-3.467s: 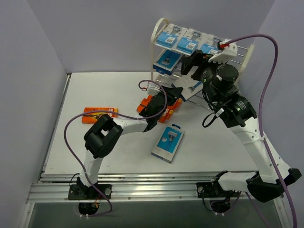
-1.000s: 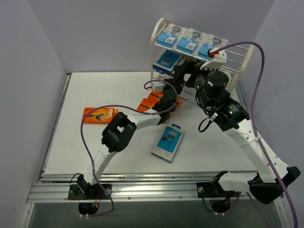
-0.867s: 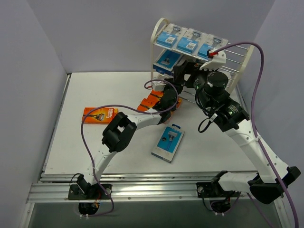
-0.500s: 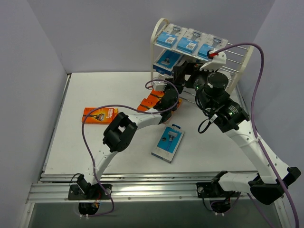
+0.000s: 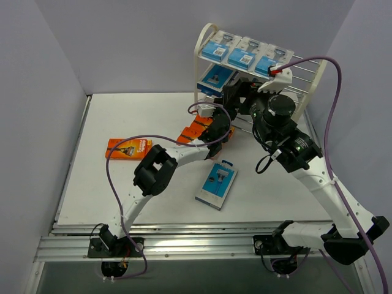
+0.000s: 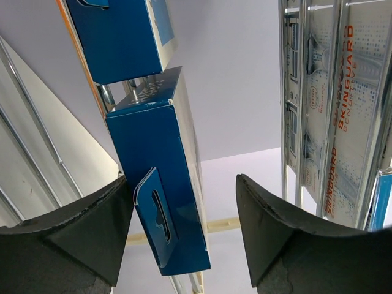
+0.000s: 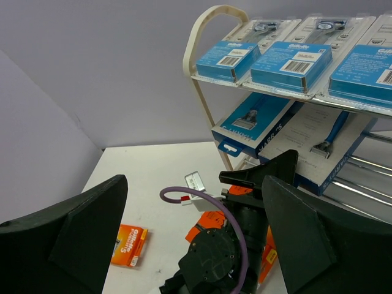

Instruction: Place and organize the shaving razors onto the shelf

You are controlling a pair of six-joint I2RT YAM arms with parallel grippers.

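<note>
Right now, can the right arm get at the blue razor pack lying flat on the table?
Probably yes: the blue razor pack lies alone on the table, nothing over it, and the right gripper is open, though up at the shelf.

A white desk (image 5: pixel 269 190) with a plain matte top fills the middle of the overhead view. Pale lavender walls close it in on three sides: a back wall (image 5: pixel 135 43), a left wall (image 5: pixel 37 135) and a right wall (image 5: pixel 370 73), each bare and unmarked. Along the desk's near edge runs a silver aluminium rail (image 5: pixel 202 244) with lengthwise slots, and below it lies a dull grey-green strip (image 5: pixel 202 278) too plain to identify
</note>
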